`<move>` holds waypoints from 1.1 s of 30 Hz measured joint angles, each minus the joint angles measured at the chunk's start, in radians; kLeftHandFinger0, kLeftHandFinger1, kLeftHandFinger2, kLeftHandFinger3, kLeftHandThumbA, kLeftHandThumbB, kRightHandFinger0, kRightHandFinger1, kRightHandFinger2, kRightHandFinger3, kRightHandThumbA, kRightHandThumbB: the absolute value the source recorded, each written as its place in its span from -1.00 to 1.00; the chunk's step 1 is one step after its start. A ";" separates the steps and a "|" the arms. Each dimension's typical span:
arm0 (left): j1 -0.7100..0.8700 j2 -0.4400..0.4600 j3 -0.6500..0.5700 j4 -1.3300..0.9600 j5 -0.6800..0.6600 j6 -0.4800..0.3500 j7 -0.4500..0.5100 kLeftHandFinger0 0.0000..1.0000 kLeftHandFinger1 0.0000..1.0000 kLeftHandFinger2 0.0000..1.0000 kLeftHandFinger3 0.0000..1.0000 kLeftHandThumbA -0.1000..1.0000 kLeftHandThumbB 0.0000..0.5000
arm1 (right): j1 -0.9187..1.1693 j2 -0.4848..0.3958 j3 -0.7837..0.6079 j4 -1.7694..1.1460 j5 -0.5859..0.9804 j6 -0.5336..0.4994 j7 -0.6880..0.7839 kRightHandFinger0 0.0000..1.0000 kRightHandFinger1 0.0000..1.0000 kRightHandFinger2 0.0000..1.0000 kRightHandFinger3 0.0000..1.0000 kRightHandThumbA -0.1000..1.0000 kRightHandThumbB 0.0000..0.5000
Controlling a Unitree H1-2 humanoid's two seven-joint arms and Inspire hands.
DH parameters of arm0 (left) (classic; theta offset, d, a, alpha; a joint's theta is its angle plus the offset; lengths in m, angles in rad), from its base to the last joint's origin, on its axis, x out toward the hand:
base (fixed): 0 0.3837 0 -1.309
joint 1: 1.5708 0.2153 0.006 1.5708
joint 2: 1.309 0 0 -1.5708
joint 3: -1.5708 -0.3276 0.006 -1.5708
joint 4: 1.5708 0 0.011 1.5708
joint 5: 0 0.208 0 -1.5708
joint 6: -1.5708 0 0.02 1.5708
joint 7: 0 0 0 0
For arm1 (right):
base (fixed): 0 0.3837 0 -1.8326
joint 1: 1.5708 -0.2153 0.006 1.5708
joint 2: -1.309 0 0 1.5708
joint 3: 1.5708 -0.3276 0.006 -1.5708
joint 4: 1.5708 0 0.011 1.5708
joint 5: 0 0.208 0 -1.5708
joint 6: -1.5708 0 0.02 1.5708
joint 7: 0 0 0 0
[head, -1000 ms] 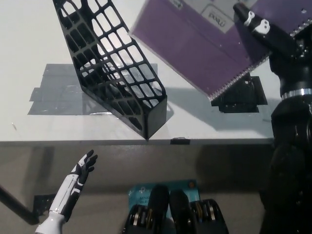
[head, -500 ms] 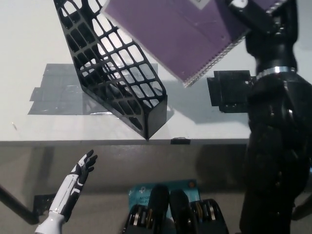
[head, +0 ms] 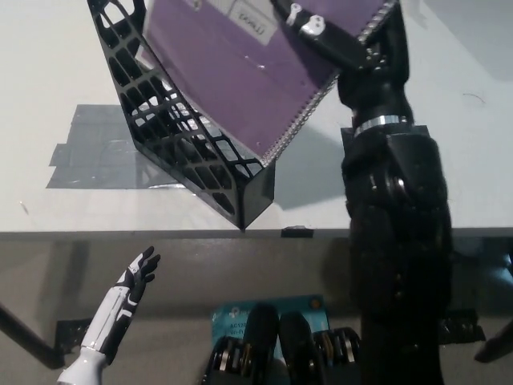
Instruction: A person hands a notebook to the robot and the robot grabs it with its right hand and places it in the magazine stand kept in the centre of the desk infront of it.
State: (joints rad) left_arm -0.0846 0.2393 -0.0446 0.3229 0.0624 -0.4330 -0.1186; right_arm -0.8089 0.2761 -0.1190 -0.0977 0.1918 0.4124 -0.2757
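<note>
A purple spiral-bound notebook [head: 240,72] hangs tilted over the open top of the black mesh magazine stand [head: 180,140], its lower corner at the stand's near right rim. My black right hand [head: 337,40] is shut on the notebook's upper right part, near the wire spine. The stand sits on the white desk [head: 48,72] over grey tape patches. My white left hand [head: 138,273] rests low at the lower left, below the desk edge, fingers apart and holding nothing.
My black right forearm [head: 397,216] runs down the right side of the picture, covering a black square fitting on the desk. A small black tab [head: 295,233] sits at the desk's front edge. Grey tape [head: 88,152] lies left of the stand.
My right arm has swung left with the notebook, from the upper right of the desk to over the stand's opening. The left hand has not moved.
</note>
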 measured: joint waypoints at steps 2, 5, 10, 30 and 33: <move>0.000 0.000 0.000 0.000 0.002 0.000 0.000 1.00 1.00 1.00 1.00 1.00 1.00 | -0.001 0.000 0.006 0.018 -0.019 -0.014 -0.005 -1.00 -1.00 -1.00 -1.00 0.49 -1.00; 0.000 0.000 0.000 0.000 0.002 0.000 0.000 1.00 1.00 1.00 1.00 1.00 1.00 | -0.006 0.001 -0.002 0.048 -0.028 -0.041 -0.015 -1.00 -1.00 -1.00 -1.00 0.49 -1.00; 0.000 0.003 0.000 0.000 0.006 0.000 0.000 1.00 1.00 1.00 1.00 1.00 1.00 | -0.031 0.006 -0.017 0.062 -0.033 -0.067 -0.032 -1.00 -1.00 -1.00 -1.00 0.46 -1.00; -0.002 0.005 -0.001 -0.002 0.025 0.000 0.000 1.00 1.00 1.00 1.00 1.00 1.00 | -0.127 0.049 -0.018 0.222 -0.059 -0.200 -0.078 -1.00 -1.00 -1.00 -1.00 0.46 -1.00; -0.006 0.006 -0.001 -0.002 0.025 0.000 0.000 1.00 1.00 1.00 1.00 1.00 1.00 | -0.132 0.054 -0.018 0.244 -0.065 -0.222 -0.088 -1.00 -1.00 -1.00 -1.00 0.45 -1.00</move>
State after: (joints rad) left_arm -0.0901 0.2450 -0.0455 0.3207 0.0873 -0.4331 -0.1187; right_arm -0.9406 0.3304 -0.1366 0.1463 0.1263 0.1902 -0.3633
